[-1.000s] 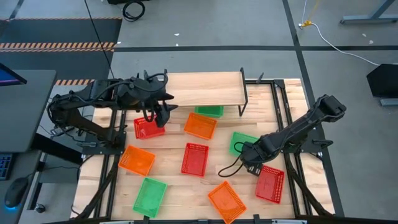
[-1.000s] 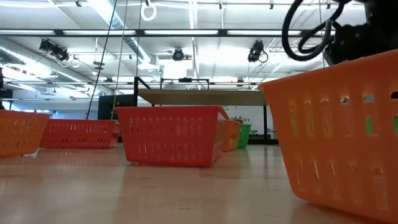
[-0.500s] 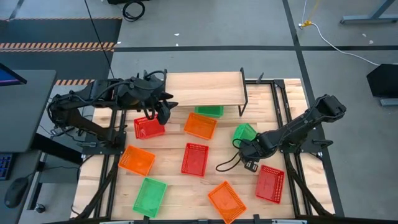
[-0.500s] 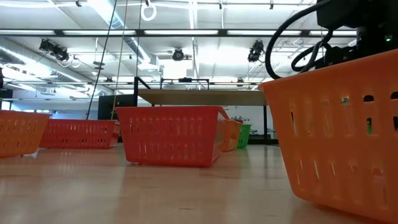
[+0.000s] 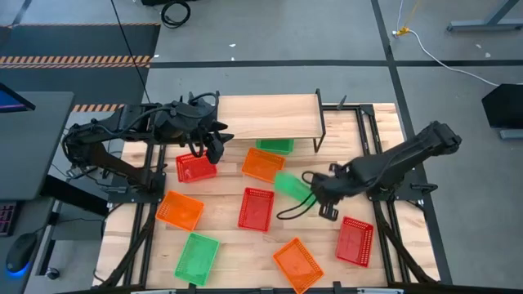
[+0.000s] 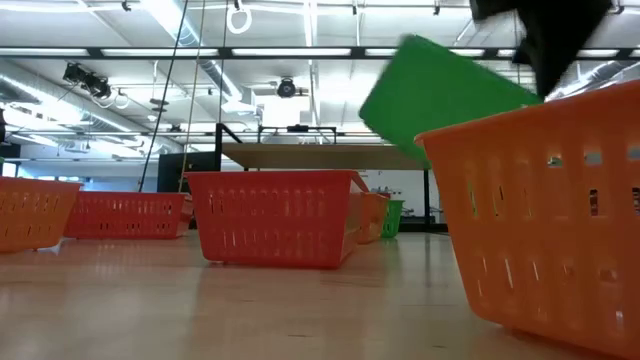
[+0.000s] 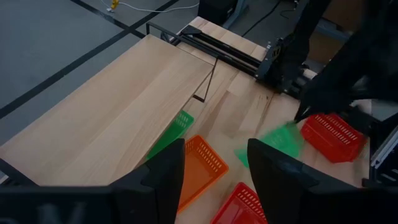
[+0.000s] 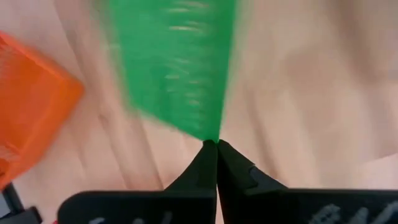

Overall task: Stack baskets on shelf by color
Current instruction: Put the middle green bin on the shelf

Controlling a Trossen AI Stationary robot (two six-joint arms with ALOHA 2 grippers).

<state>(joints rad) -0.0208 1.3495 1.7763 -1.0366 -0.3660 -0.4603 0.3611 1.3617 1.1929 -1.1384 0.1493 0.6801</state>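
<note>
Fingers of my right gripper (image 8: 216, 144), dark and tapering to a point, are pinched together on the rim of a green basket (image 5: 289, 184), which hangs tilted above the table's middle; its mesh is too smeared to read. My left gripper (image 5: 214, 152) stands parted, holding nothing, high above the red basket (image 5: 195, 168) at about 9 o'clock from the green one. From the wrist view its fingers (image 7: 166, 179) look blocky and matte black. Shelf (image 5: 270, 117), a pale smooth wood board on thin black legs, sits at 12 o'clock on the plank table (image 5: 229, 224). Beneath its edge lies another green basket (image 5: 275, 146), an orange one (image 5: 263, 165) just beside. Perforated plastic walls show plainly on the near orange basket (image 6: 540, 215) in the low view.
</note>
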